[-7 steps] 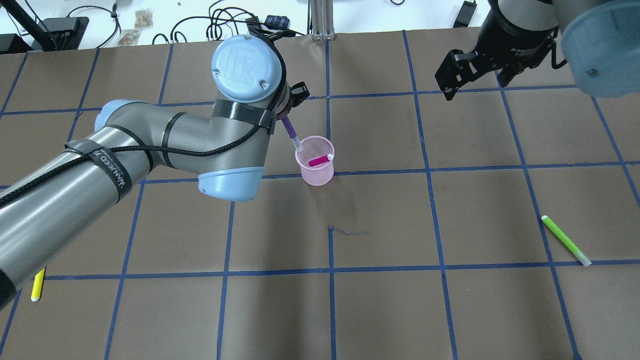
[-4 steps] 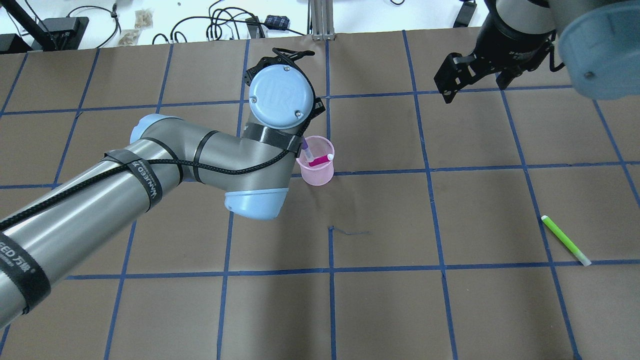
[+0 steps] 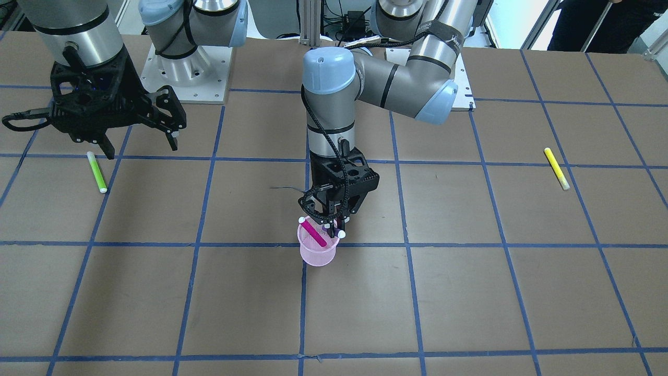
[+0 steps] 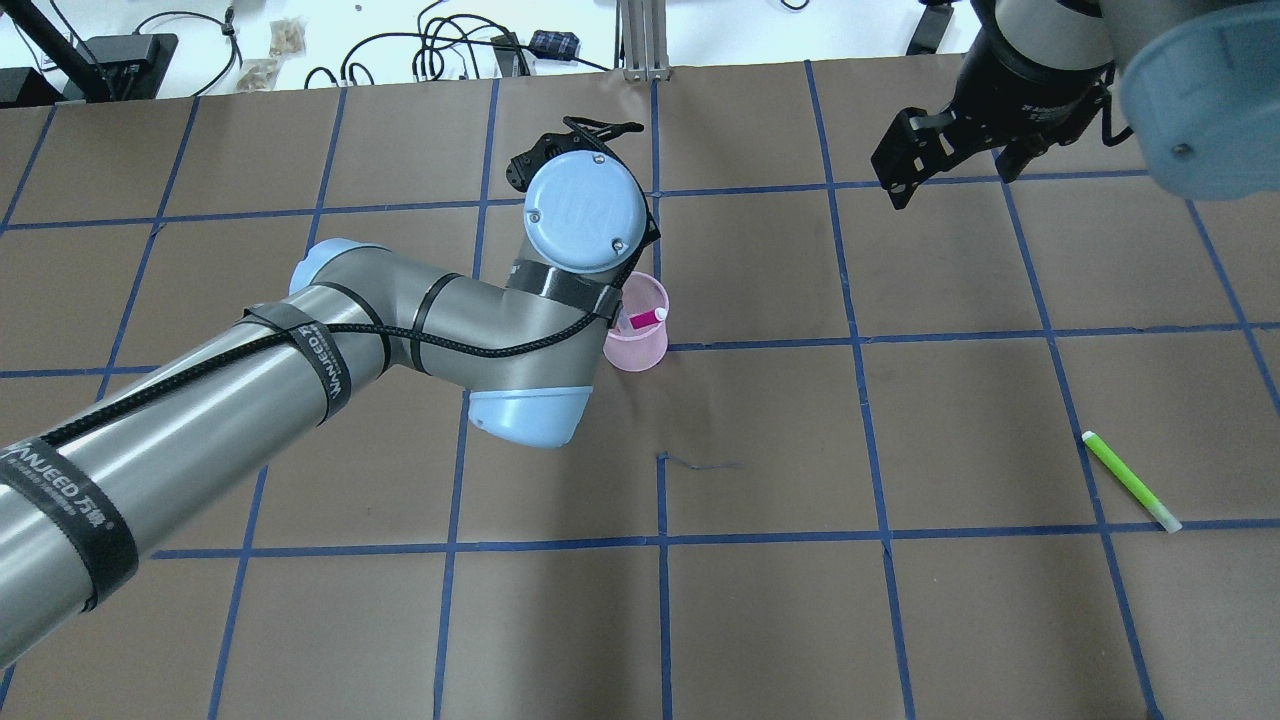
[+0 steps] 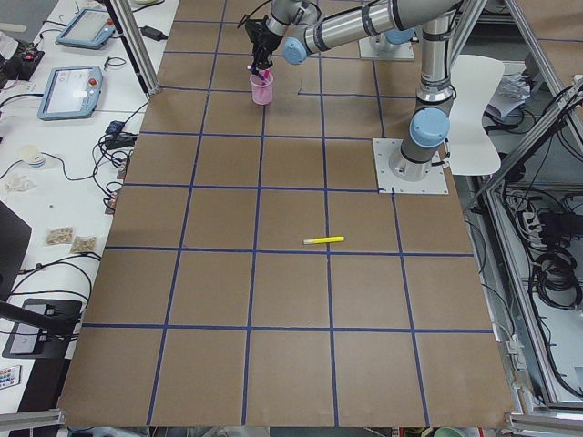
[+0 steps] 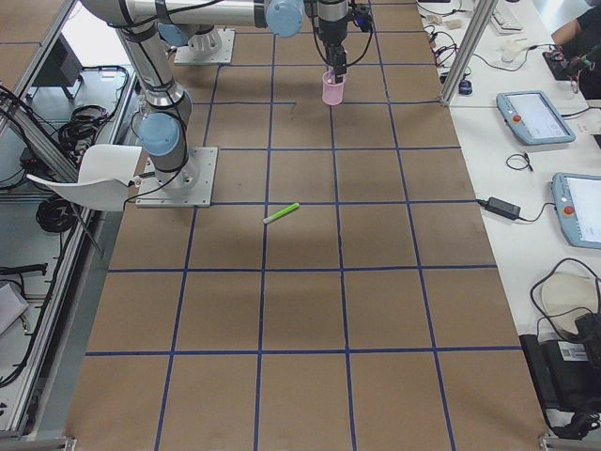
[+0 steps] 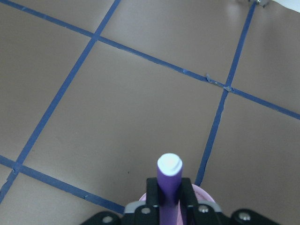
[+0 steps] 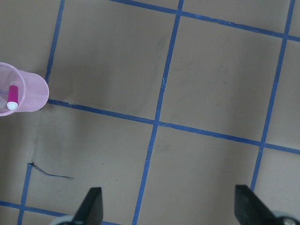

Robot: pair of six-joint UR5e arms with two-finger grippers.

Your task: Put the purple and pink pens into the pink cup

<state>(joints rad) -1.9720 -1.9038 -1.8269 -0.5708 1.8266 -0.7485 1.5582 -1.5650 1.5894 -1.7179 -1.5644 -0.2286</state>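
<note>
The translucent pink cup [image 3: 317, 253] stands upright near the table's middle, and it also shows in the overhead view [image 4: 640, 345]. A pink pen [image 3: 314, 232] leans inside it. My left gripper [image 3: 334, 225] hangs at a slant over the cup's rim, shut on the purple pen [image 7: 168, 185]. It holds the pen tilted, white end up, with the lower end at the cup's mouth [image 7: 206, 194]. In the overhead view the wrist hides that gripper. My right gripper [image 3: 141, 146] is open and empty, high and far off to the side.
A green pen [image 4: 1132, 482] lies on the table on my right side. A yellow pen [image 3: 556, 168] lies on my left side. Blue tape lines grid the brown table cover. Cables and devices lie beyond the far edge.
My left arm has swung right and turned its wrist. The purple pen went from tilted at the cup's left rim to tilted at the cup's mouth. The right arm barely moved.
</note>
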